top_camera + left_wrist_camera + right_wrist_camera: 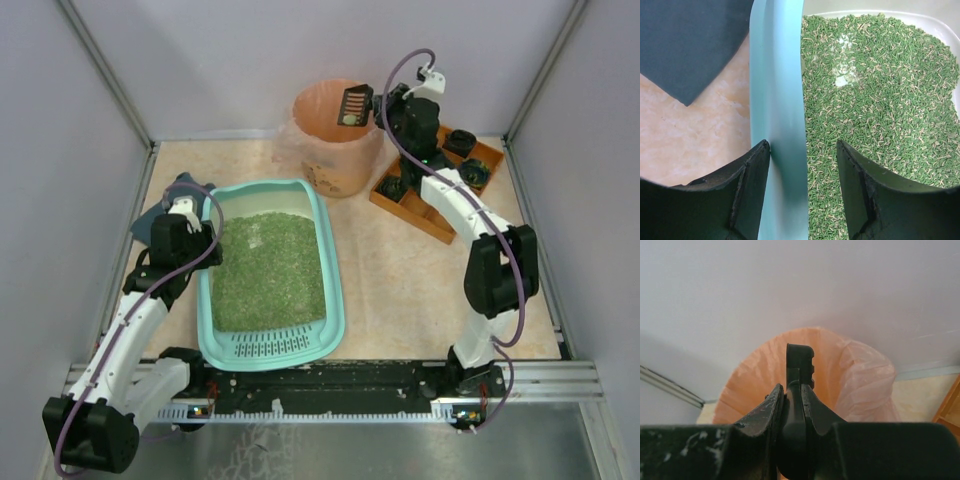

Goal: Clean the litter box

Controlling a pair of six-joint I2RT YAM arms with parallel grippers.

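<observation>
Counter [400, 270] carries all items; the litter box [336, 300] lies at 8 o'clock of the counter's centre in the top view, slotted ledge at its 6 o'clock end, green litter [270, 265] filling the rest; the peach-lined bin [335, 165] stands at 12 o'clock; left end effector [802, 149] straddles the box's 9 o'clock rim, jaws parted, not clamped; right end effector [791, 387] is closed on a black scoop [355, 105] above the bin.

peach-lined bin [340, 170] | orange tray [405, 208] beside it | dark sheet [685, 45] far left
</observation>
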